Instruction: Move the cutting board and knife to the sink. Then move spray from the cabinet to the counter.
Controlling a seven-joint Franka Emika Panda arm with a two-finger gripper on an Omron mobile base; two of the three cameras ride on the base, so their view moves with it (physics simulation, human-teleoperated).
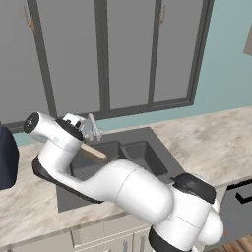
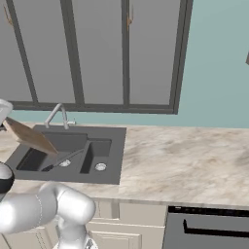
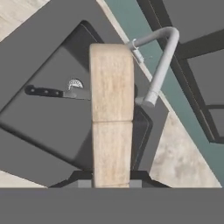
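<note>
Your two-finger gripper (image 3: 111,183) is clamped on the near end of the flat light-brown wooden cutting board (image 3: 111,109), its dark fingertips (image 3: 84,183) pressed against the board's two flat faces at the bottom of the hand view. You are holding that board in the air above the dark grey double-basin sink (image 2: 109,155), and it runs straight away from the hand, edge-on to the camera. From the right base view the board (image 2: 30,136) tilts downward toward the sink's larger basin, with its lower end over that basin. In the left base view you see it (image 1: 93,151) poking out from behind the white arm, again over the larger basin.

You can see the small kitchen knife with a black handle and silver blade (image 3: 57,92) lying flat on the floor of the sink's larger basin, next to the round drain; its blade tip passes behind the board from the hand camera. The right base view shows the same knife (image 2: 62,160) lying slantwise near that drain.

Behind the sink stands its slim silver faucet (image 3: 159,65), its curved spout reaching over the basin just beside the far end of the board. Around the sink lies the beige marble-patterned stone counter (image 2: 185,165).
</note>
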